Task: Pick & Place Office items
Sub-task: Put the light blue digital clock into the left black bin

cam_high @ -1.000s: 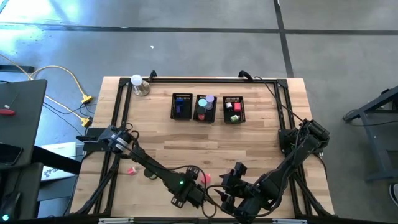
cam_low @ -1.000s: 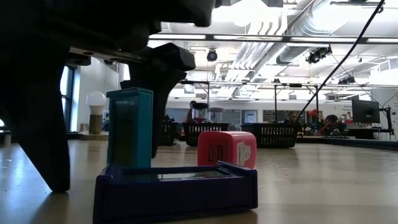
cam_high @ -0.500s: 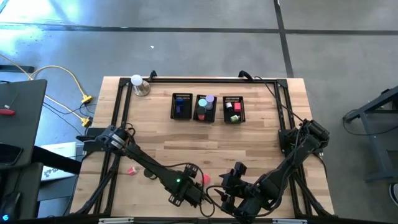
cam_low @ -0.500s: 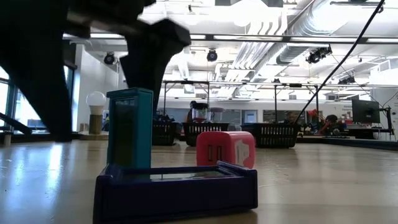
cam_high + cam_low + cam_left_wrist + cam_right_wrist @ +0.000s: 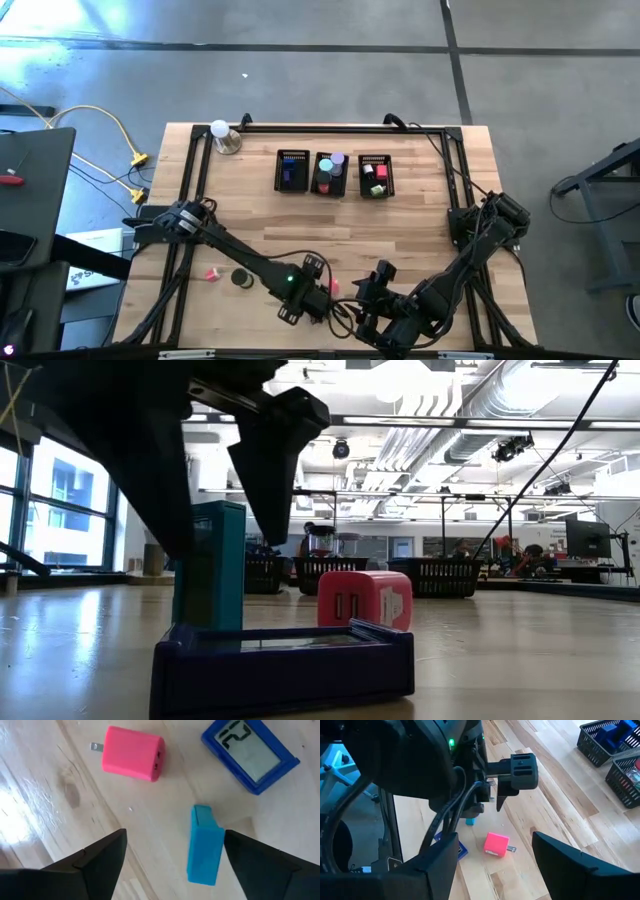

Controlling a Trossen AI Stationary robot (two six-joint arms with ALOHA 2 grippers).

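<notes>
The left gripper [image 5: 172,855] hangs over the near edge of the table, and its two dark fingers [image 5: 95,857] stand wide apart with nothing between them. Right under it stands a teal block [image 5: 204,845], upright on the wood and touching neither finger. Just beside it lies a dark blue flat piece with a gray screen [image 5: 250,752]; the screen shows dark marks that look like the number 12. A pink block with two little metal prongs [image 5: 132,754] sits close by on the bare wood. In the low view the teal block [image 5: 208,565] stands behind the blue piece [image 5: 283,665], and the pink block [image 5: 364,599] has two slots on its face. The right gripper [image 5: 495,855] waits near the same table edge, also open and empty, looking at the left arm. Farther left on the table sit a small pink piece [image 5: 211,273] and a black round roll [image 5: 241,279]. Three black mesh bins [image 5: 335,174] stand in a row at the far side with small colored things inside. A white ball on a metal base [image 5: 222,134] stands at the far left corner.
</notes>
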